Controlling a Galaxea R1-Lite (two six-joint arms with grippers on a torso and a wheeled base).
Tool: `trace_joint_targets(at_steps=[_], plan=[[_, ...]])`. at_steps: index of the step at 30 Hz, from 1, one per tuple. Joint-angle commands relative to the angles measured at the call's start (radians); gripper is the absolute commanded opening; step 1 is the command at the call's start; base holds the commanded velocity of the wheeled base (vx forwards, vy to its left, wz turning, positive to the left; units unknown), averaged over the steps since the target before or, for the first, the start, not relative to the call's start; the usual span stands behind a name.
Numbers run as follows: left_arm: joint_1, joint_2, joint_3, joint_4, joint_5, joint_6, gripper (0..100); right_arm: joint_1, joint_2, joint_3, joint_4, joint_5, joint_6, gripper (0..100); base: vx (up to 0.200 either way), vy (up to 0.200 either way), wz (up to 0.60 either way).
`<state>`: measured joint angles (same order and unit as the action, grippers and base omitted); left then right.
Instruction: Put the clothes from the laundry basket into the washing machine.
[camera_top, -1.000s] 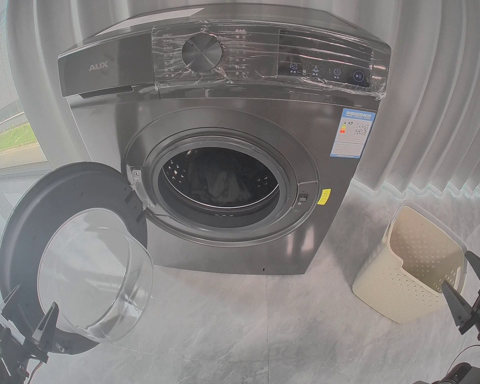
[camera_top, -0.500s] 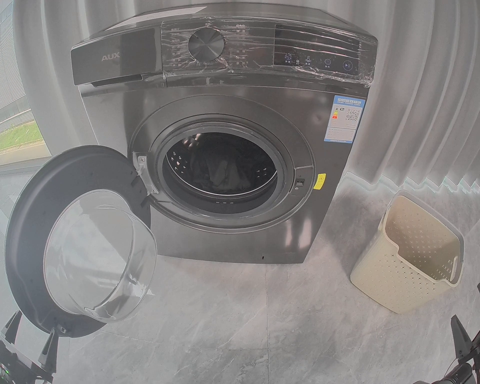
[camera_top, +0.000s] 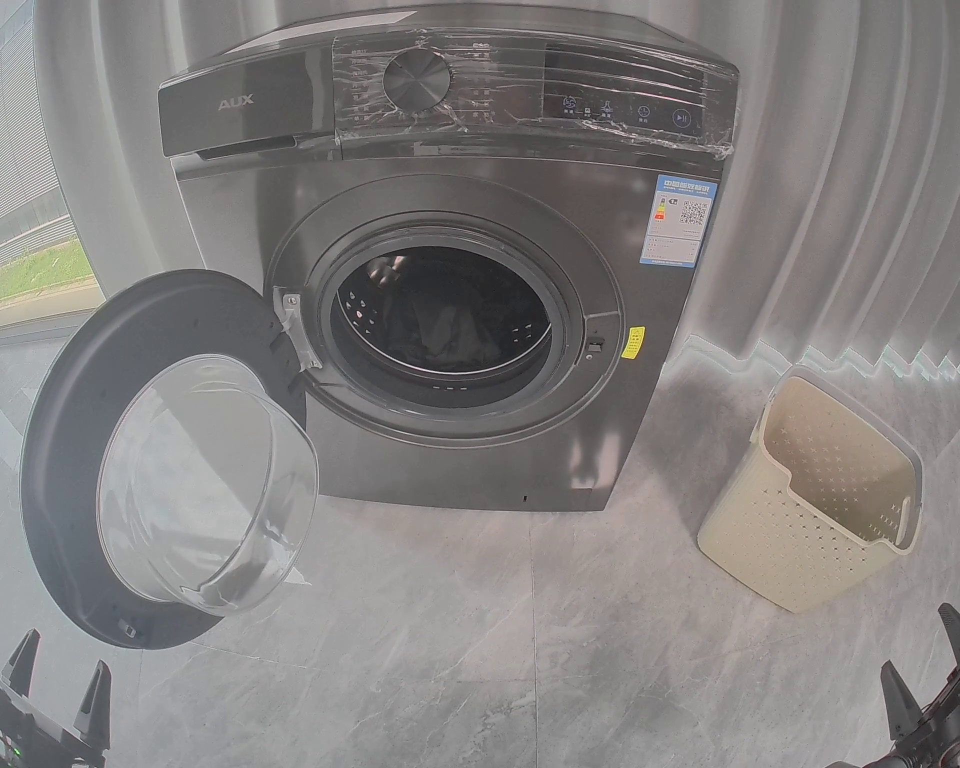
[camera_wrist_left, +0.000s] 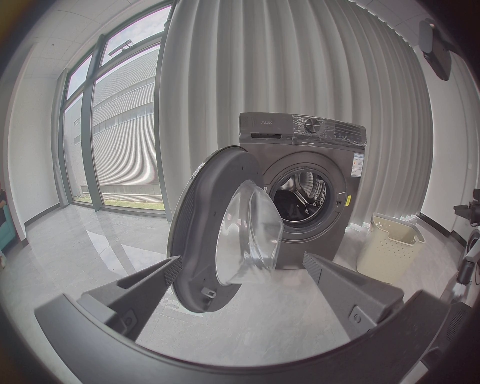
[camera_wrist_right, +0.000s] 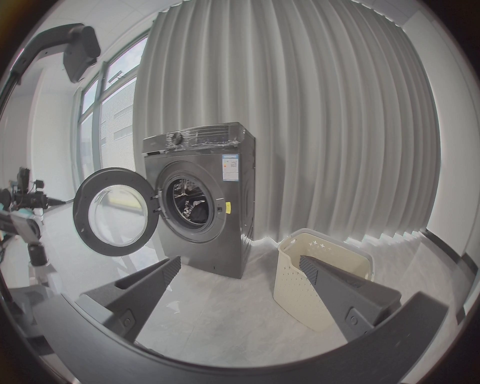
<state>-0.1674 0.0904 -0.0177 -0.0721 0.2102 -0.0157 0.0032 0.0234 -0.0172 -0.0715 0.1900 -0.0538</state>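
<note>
1. Dark clothes lie inside the drum of the washing machine. The heap is in shadow, so I cannot tell how many pieces there are or what kind.
2. The laundry basket stands on the floor to the machine's right, near it but apart, and leans a little. Its near wall hides its bottom, and only the perforated inner walls are visible.
3. The machine's door is swung wide open to the left, with its glass bowl facing out.
4. The left hand is low at the bottom left corner of the head view, just below the door's rim and not touching it. The frame edge cuts it off so that only the two fingers and part of the gripper body show. The fingers are spread and hold nothing.
5. The right hand is low at the bottom right corner, near the basket but apart from it, and is also cut off by the edge. Its fingers are spread and hold nothing.
6. The left wrist view looks past the door's edge into the drum, with the basket farther off beside a pleated curtain.
7. The right wrist view shows the machine's side panel and the basket's rim close by, with a tall window behind the door.
</note>
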Motion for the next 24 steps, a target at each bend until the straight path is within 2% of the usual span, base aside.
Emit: trace_joint_targets(at_steps=[1,2,4,6,8,11,14,24], plan=[[0.0,0.003,0.018,0.0,0.001,-0.001,100,-0.003,-0.016,0.017,-0.001,0.048,-0.04,100,0.0,0.0,0.0],[0.0,0.003,0.018,0.0,0.001,-0.001,100,-0.003,-0.016,0.017,-0.001,0.049,-0.038,100,0.0,0.0,0.0],[0.0,0.003,0.018,0.0,0.018,-0.001,100,-0.003,-0.016,0.017,-0.001,0.08,-0.043,100,0.0,0.0,0.0],[0.0,0.005,0.018,0.0,0.06,-0.009,100,-0.003,-0.017,0.017,-0.001,0.097,-0.046,100,0.0,0.0,0.0],[0.005,0.005,0.018,0.002,0.101,-0.03,100,-0.003,-0.016,0.017,-0.001,0.097,-0.06,100,0.0,0.0,0.0],[0.036,0.005,0.018,0.002,0.103,-0.039,100,-0.003,-0.016,0.017,-0.001,0.095,-0.077,100,0.0,0.0,0.0],[0.042,0.005,0.018,0.0,0.103,-0.038,100,-0.003,-0.016,0.017,-0.001,0.095,-0.104,100,0.0,0.0,0.6],[0.042,0.005,0.018,0.002,0.1,-0.038,100,-0.003,-0.016,0.017,-0.001,0.095,-0.106,100,0.0,0.0,0.54]])
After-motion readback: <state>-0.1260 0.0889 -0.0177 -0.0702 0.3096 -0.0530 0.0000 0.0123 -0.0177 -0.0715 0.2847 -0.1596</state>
